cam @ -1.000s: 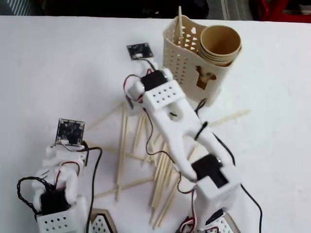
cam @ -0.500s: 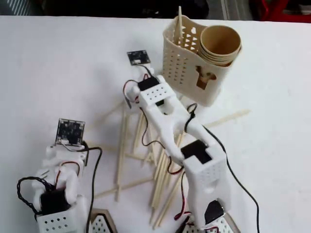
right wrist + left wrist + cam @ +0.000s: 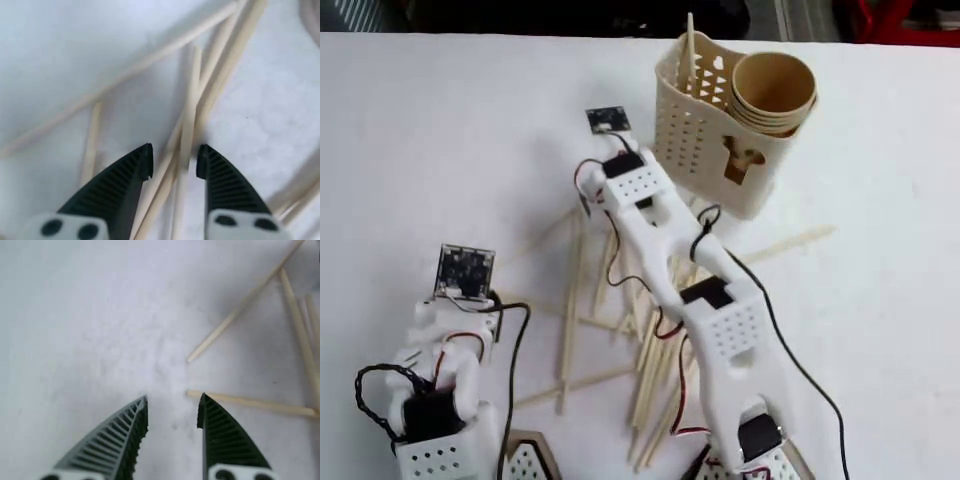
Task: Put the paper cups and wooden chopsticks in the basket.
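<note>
Picking a stick from the scattered wooden chopsticks (image 3: 650, 365) on the tabletop (image 3: 440, 120) appears to be the step in hand, the paper cups (image 3: 775, 90) already standing nested inside the basket (image 3: 705, 150) alongside one upright chopstick (image 3: 690, 50). Right tool (image 3: 174, 156): jaws moderately apart, empty, poised low over a spot where several sticks cross; two or three pass through the gap between the tips, and whether the tips touch them cannot be told. A sound grasp would probably call for lowering until both tips flank a single stick, closing across its width near mid-length so that it hangs level, and lifting clear of its neighbours before swinging to the basket just beyond the arm. Crossing sticks risk being dragged or pinched together. Left tool (image 3: 173, 405): jaws likewise apart, holding nothing, over bare tabletop at the heap's edge, one chopstick end (image 3: 240, 401) lying just beside one tip.
</note>
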